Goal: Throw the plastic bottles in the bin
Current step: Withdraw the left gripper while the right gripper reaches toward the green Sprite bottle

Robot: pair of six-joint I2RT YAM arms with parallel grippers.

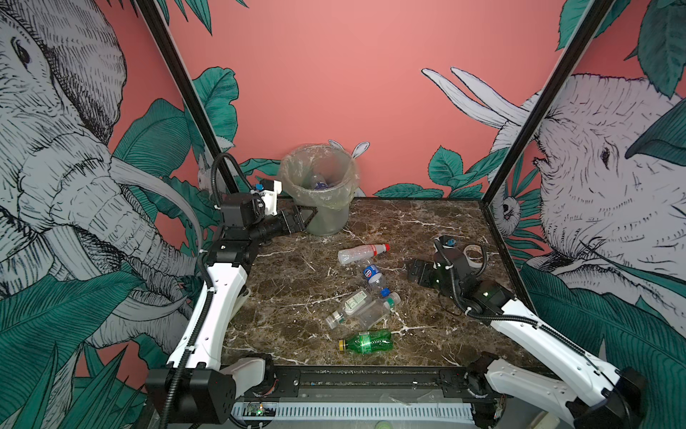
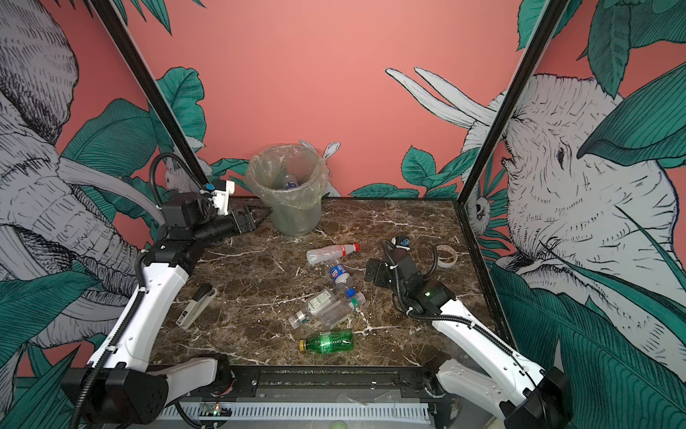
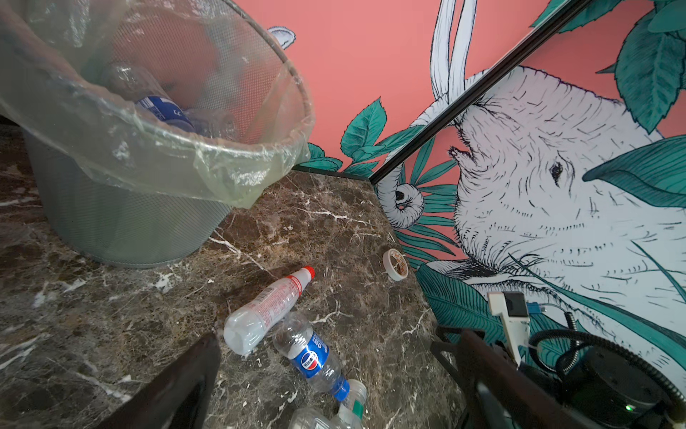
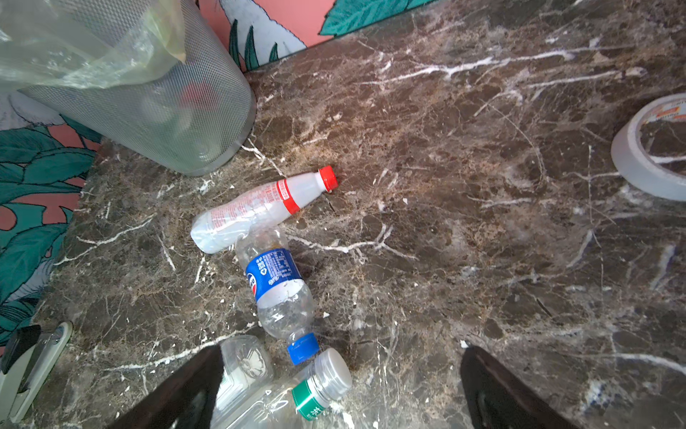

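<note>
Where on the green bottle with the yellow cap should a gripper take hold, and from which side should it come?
Grip the green bottle across its middle, coming straight down from above. It lies on its side with nothing over it, so open jaws can probably straddle its round body; a clear bottle lies close behind.

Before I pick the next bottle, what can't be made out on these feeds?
The bin: the liner and mesh wall blur its contents in every view; count unclear.
The tape ring: cut by the right wrist view's edge.
The stapler: edge-cut there too.
The green-banded bottle: body runs off that view's edge.
</note>
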